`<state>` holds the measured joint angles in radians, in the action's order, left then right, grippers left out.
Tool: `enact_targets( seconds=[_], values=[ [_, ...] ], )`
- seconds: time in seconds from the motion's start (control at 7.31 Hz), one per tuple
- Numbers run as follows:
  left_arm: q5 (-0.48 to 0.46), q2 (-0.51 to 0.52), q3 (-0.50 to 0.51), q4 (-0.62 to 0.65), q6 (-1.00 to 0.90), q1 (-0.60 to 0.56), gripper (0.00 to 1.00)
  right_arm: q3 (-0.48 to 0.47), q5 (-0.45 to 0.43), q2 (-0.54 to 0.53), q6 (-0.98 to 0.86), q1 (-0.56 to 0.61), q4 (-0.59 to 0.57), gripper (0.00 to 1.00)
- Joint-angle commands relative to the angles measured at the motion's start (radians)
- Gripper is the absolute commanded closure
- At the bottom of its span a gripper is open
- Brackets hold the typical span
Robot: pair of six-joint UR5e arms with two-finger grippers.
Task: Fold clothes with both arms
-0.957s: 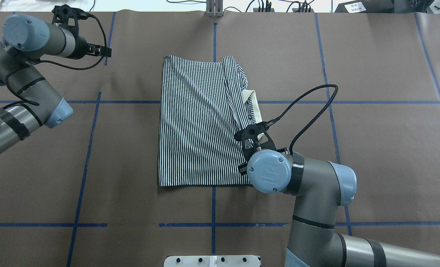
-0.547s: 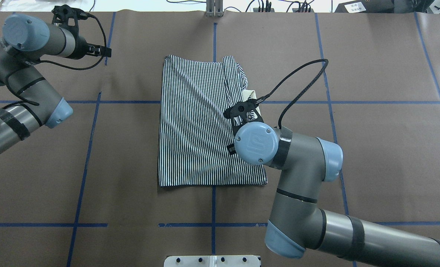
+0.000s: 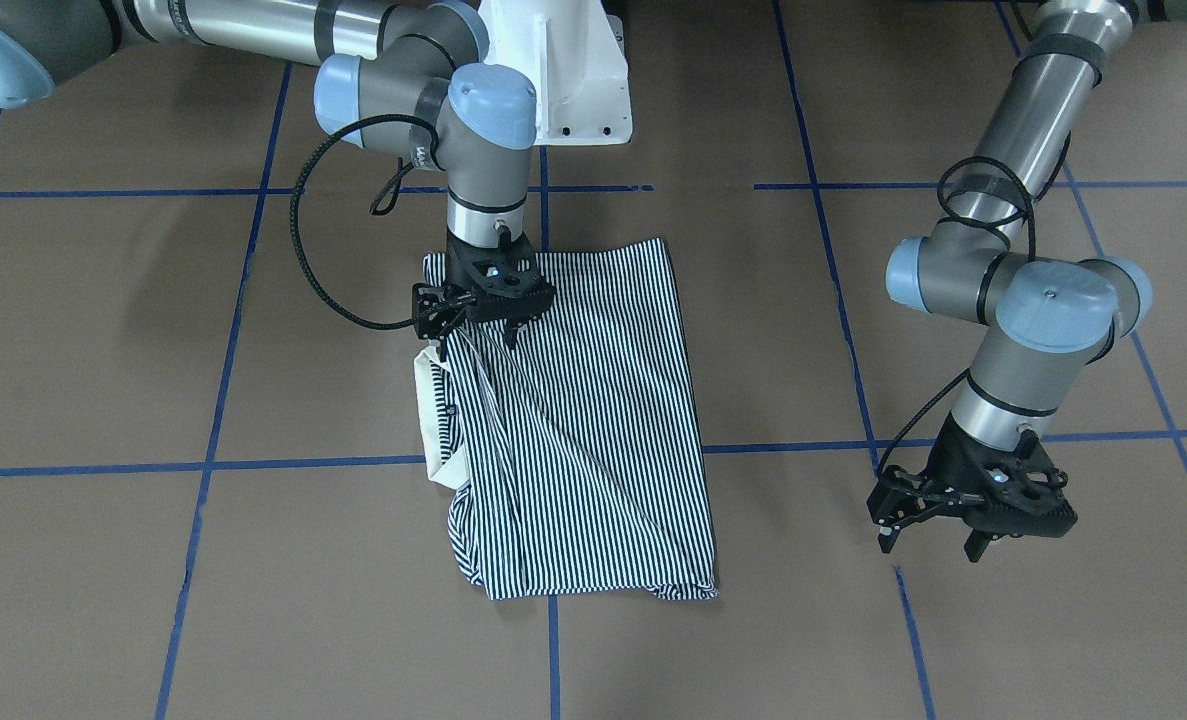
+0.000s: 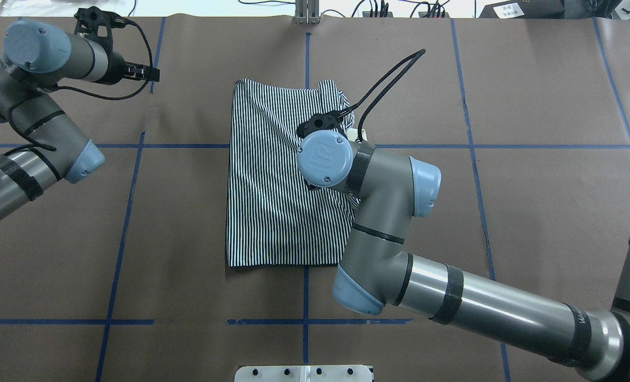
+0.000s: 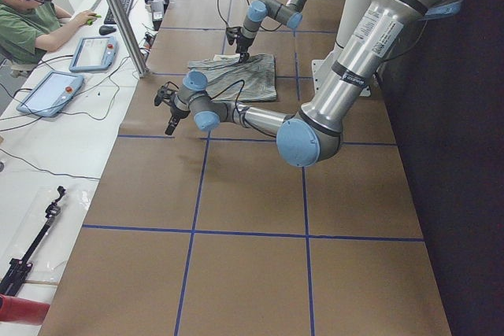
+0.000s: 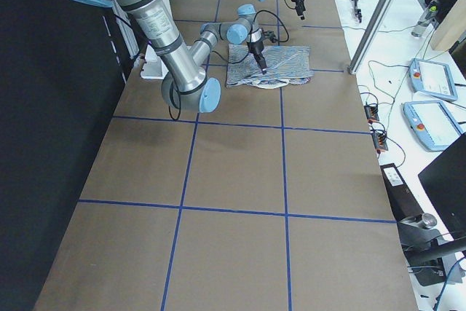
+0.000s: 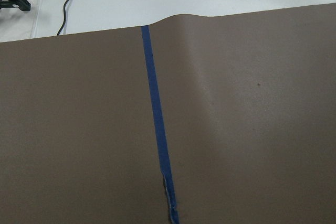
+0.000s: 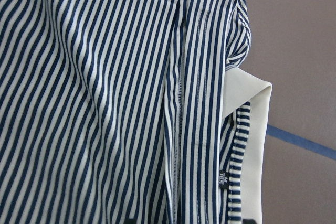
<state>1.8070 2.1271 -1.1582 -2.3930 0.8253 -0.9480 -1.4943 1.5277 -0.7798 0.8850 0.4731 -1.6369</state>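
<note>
- The striped polo shirt [image 4: 272, 212] is laid at the middle of the table [image 4: 532, 212], lengthwise away from the robot.
- The right gripper [image 3: 476, 343], jaws parted and empty, is poised over the shirt's edge by the collar [image 3: 431, 420].
- The left gripper [image 3: 929, 548], likewise parted and empty, is stationed well apart.

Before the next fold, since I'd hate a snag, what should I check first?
1. The striped shirt lies folded lengthwise on the table: ok.
2. The cream collar is tucked in: not ok, it pokes out sideways.
3. The right claw is above the shirt's collar-side edge, jaws open: ok.
4. The right claw touches fabric: cannot tell.
5. The left claw is open, off the shirt: ok.
</note>
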Motion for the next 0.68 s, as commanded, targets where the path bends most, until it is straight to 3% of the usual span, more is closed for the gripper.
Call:
enact_targets(
  seconds=[0.0, 0.55],
  values=[
    [0.0, 0.001, 0.0, 0.0, 0.0, 0.0, 0.0, 0.026, 0.008, 0.007, -0.006, 0.001, 0.0, 0.7],
    [0.0, -0.001, 0.0, 0.0, 0.0, 0.0, 0.0, 0.052, 0.012, 0.022, -0.008, -0.001, 0.0, 0.67]
  ],
)
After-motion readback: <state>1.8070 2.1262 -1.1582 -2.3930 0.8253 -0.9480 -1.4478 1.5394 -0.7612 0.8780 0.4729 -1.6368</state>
